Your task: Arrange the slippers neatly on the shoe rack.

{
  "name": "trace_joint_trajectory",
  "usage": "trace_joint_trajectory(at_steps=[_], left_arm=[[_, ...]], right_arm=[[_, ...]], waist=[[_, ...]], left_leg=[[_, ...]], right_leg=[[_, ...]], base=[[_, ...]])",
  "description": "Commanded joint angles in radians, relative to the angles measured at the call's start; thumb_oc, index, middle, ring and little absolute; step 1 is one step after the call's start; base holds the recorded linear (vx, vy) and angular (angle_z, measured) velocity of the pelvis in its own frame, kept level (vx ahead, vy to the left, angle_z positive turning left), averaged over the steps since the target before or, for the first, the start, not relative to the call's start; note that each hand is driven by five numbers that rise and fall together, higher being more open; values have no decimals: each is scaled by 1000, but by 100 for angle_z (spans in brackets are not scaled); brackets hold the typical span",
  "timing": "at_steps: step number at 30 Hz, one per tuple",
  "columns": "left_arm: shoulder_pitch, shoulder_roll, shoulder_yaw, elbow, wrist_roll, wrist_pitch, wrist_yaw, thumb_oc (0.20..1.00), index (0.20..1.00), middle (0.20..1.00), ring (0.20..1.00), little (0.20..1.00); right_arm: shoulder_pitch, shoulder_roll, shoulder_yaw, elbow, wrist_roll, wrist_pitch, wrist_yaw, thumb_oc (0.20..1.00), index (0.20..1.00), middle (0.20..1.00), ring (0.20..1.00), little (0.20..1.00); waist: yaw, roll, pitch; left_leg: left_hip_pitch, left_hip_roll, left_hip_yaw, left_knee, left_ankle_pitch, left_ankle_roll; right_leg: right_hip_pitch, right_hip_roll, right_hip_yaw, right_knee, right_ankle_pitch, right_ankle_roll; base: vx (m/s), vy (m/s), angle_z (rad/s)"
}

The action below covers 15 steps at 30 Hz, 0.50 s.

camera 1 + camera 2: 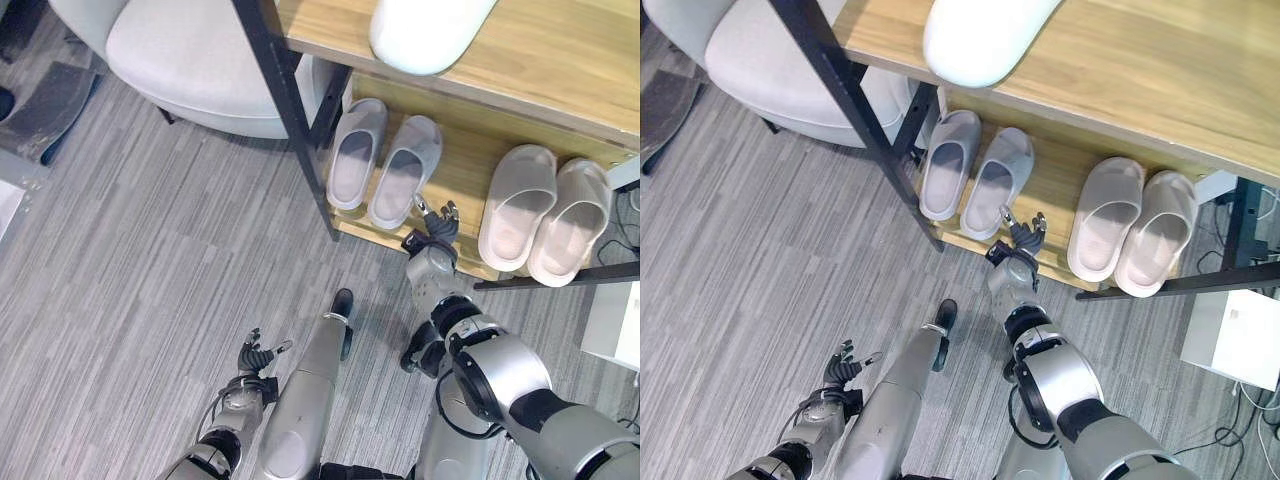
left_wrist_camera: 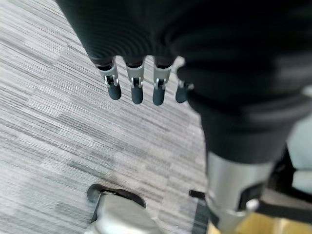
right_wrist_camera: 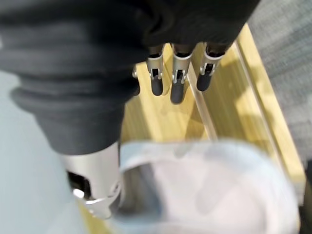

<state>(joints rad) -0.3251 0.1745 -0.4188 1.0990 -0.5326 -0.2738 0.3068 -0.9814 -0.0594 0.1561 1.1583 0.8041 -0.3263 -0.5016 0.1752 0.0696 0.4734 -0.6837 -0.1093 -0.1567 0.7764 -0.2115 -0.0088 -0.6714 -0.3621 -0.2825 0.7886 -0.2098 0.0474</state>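
Note:
A grey pair of slippers (image 1: 385, 165) lies side by side at the left of the rack's lower wooden shelf (image 1: 465, 170), toes inward. A beige pair (image 1: 545, 210) lies to its right. My right hand (image 1: 435, 228) is at the shelf's front edge, just beside the heel of the right grey slipper (image 3: 209, 185). It is open, its fingers (image 3: 177, 80) straight over the bare wood and holding nothing. My left hand (image 1: 255, 357) hangs low over the grey floor, open and empty, its fingers (image 2: 136, 85) relaxed.
A white rounded object (image 1: 430, 30) rests on the upper shelf (image 1: 560, 50). The rack's black post (image 1: 290, 110) stands left of the grey pair. A pale cushioned seat (image 1: 190, 50) is behind it at the back left. A white box (image 1: 615, 325) sits at the right.

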Motion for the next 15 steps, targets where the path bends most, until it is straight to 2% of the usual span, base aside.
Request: trace_joint_trajectory(at_steps=[1, 3, 5, 15], left_arm=[[6, -4, -47, -13, -20, -40, -7, 1000, 1000, 1000, 1000, 1000], [35, 4, -53, -19, -7, -39, -19, 1000, 1000, 1000, 1000, 1000], [76, 23, -57, -36, -5, -40, -36, 1000, 1000, 1000, 1000, 1000], [141, 53, -53, -57, -5, -42, -74, 1000, 1000, 1000, 1000, 1000]], right_arm=[[-159, -62, -23, 25, -25, 0, 45, 1000, 1000, 1000, 1000, 1000], [-186, -99, -19, 34, -36, 2, 48, 1000, 1000, 1000, 1000, 1000], [-225, -173, -8, 41, -61, 8, 37, 1000, 1000, 1000, 1000, 1000], [-251, -292, 23, 34, -91, 13, 38, 1000, 1000, 1000, 1000, 1000]], waist=[[39, 6, 15], [49, 7, 14], [63, 9, 17], [68, 12, 29]], left_leg=[[20, 14, 5, -13, -64, 4], [21, 13, 1, -16, -63, 3], [17, 12, -1, -14, -61, 3], [24, 14, 1, -33, -55, 4]], right_leg=[[109, -36, 60, 16, -103, 63], [115, -37, 57, 14, -103, 64], [112, -34, 56, 18, -103, 65], [119, -34, 56, 5, -94, 70]], base=[[24, -24, 11], [30, -31, 34], [10, -12, 6], [5, -3, 2]])
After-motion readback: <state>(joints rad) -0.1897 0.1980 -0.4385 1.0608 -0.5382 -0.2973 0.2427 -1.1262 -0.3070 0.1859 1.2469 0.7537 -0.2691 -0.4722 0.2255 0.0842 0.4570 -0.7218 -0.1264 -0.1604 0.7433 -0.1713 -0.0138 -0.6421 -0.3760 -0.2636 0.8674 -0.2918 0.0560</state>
